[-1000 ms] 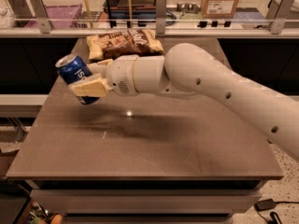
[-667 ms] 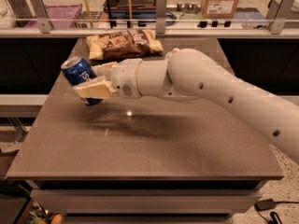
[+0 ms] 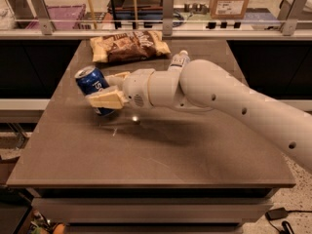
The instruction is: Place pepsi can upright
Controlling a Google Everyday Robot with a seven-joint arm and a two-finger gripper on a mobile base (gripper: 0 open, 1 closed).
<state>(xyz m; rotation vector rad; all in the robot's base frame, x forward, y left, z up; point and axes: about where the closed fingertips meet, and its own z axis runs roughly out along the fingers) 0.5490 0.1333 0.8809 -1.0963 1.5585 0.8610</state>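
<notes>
Over the matte brown tabletop (image 3: pixel 185 155), at nine o'clock, the cream gripper (image 3: pixel 108 88) pinches the cylindrical blue metal pepsi can (image 3: pixel 90 80). The can is tilted, its silver top leaning toward eleven o'clock.

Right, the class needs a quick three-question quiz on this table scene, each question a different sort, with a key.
1. True or false: the pepsi can stands upright on the table.
2. What lies at the table's far edge? A chip bag; B bowl; C sponge.
3. Fill in: the gripper, over the table's left side, is shut on the ____.
Key: 1 false, it is tilted in the gripper; 2 A; 3 pepsi can.
</notes>
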